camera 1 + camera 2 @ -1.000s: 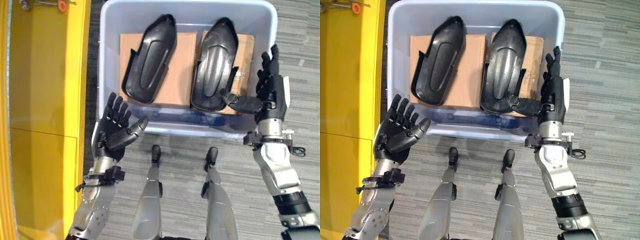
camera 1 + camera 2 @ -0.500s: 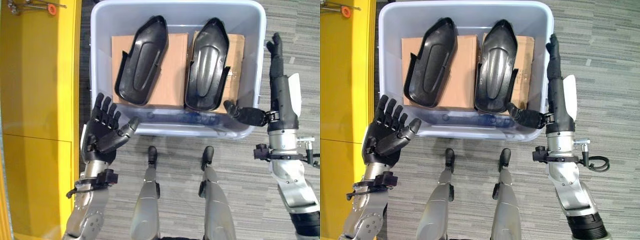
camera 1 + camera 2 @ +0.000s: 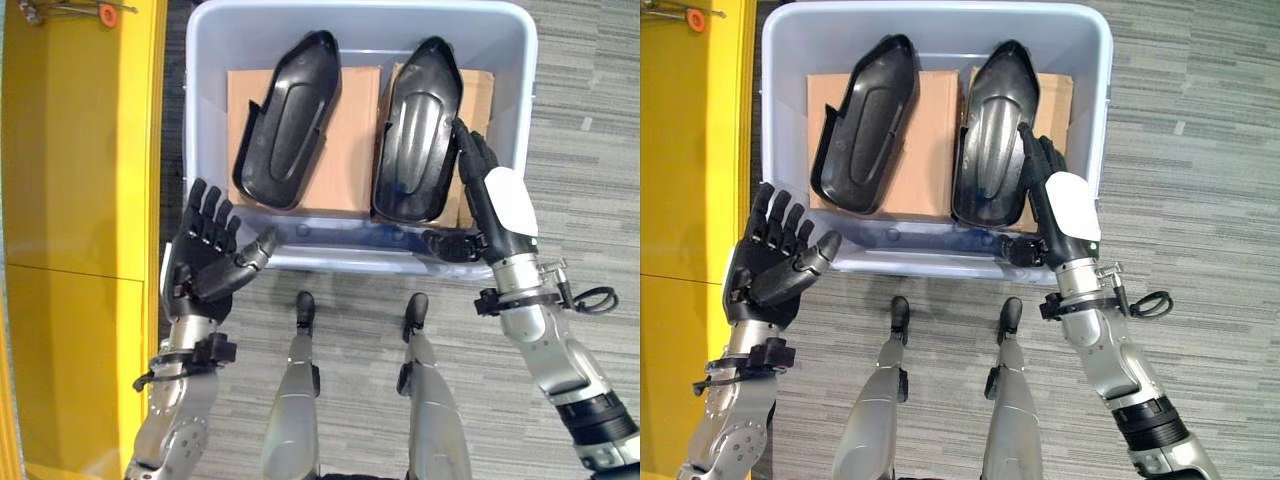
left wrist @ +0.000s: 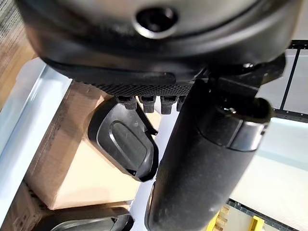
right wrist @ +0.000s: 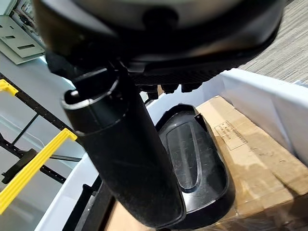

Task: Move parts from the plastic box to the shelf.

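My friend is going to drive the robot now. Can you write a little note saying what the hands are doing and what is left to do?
Left hand: open, holding nothing, beside the plastic box's near left corner.
Right hand: open, fingers straight, reaching over the box's near right edge beside the right part.
Left part and right part both lie on cardboard in the box.
Done: nothing moved.
Left: grasp each part and carry it to the yellow shelf.

Two parts are laid side by side on cardboard [image 3: 350, 150] inside the box [image 3: 205, 120], the left part [image 3: 285, 120] apart from the right part [image 3: 415, 130]. The shelf [image 3: 80, 200] is set just left of the box. The left hand [image 3: 205, 260] is held before the box's near left corner, and the right hand [image 3: 490, 195] is reached over the near wall beside the right part.
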Controlling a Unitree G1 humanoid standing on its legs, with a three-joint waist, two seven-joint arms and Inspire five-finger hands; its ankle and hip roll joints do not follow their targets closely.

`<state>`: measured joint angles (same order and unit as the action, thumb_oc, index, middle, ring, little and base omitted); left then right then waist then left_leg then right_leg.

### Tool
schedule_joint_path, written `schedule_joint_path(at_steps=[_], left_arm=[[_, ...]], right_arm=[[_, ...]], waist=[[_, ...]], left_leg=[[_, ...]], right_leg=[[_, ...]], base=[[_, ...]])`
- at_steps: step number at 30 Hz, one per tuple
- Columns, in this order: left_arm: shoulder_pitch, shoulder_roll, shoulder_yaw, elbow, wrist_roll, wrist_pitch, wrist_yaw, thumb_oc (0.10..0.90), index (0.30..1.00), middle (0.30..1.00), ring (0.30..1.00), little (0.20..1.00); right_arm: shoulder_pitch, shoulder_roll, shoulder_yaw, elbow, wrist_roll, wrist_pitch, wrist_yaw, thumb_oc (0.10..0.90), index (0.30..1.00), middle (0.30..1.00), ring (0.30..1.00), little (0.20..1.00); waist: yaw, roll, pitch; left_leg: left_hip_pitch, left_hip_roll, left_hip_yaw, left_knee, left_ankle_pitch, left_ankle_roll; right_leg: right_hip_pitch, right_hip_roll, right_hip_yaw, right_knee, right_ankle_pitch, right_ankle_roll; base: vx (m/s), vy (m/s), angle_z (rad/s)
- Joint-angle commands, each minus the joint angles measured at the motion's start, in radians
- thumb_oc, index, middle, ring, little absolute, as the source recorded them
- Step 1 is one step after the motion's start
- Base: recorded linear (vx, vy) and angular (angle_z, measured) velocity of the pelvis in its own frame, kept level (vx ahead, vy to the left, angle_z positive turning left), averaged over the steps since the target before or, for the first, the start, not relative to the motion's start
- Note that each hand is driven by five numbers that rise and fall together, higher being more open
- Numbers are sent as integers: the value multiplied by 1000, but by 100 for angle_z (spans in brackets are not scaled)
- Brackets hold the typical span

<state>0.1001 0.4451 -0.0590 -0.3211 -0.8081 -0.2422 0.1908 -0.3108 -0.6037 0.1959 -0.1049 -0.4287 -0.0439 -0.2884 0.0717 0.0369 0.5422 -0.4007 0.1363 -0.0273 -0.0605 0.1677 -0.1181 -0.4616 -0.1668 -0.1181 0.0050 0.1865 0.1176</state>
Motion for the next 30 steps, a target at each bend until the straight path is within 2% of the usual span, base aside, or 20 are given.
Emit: schedule_joint_path(at_steps=[1,18,30], left_arm=[[-4,6,36,-112,74,-108,0,900,1000,1000,1000,1000],[-15,-5,23,-98,94,-118,22,900,1000,1000,1000,1000],[-16,-12,10,-88,92,-122,24,900,1000,1000,1000,1000]], right_arm=[[-111,3,25,-52,6,-58,-28,900,1000,1000,1000,1000],[-179,51,68,59,-38,-19,-89,900,1000,1000,1000,1000],[-230,86,106,185,-10,-2,-111,900,1000,1000,1000,1000]], waist=[[7,-29,-22],[19,-20,-22],[29,-8,-22]], left_leg=[[84,-21,-3,-9,-79,57],[68,-25,-8,-14,-74,56],[47,-26,-7,-17,-70,56]], right_leg=[[65,-38,-8,65,-106,26],[56,-39,-11,55,-100,26],[38,-41,-13,52,-95,27]], base=[[0,0,0],[0,0,0],[0,0,0]])
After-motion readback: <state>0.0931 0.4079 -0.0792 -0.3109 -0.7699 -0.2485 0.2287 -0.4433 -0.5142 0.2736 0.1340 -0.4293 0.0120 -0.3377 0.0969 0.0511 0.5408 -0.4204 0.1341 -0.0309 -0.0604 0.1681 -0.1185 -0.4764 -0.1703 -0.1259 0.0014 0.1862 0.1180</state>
